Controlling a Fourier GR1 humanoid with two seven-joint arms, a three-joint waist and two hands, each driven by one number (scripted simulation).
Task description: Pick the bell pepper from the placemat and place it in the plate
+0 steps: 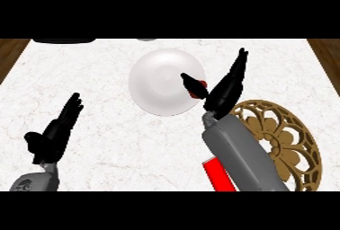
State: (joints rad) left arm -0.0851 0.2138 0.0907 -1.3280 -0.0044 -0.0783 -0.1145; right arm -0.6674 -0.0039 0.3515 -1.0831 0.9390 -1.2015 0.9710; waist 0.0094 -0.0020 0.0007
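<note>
A white plate (159,81) lies on the marble counter at upper centre. My right hand (224,90) is at the plate's right rim, fingers straight and pointing away, thumb spread out over the plate. A small red piece of the bell pepper (201,85) shows between the thumb and the palm; the thumb hides most of it. I cannot tell whether it rests on the plate. The round golden openwork placemat (285,139) lies at the right, partly under my right forearm, with nothing showing on it. My left hand (54,132) rests open at the lower left.
A bright red flat shape (218,177) shows beside my right forearm at the bottom, partly hidden. A dark object (63,41) and a small grey one (147,39) sit at the counter's far edge. Wooden strips border the counter at left and right.
</note>
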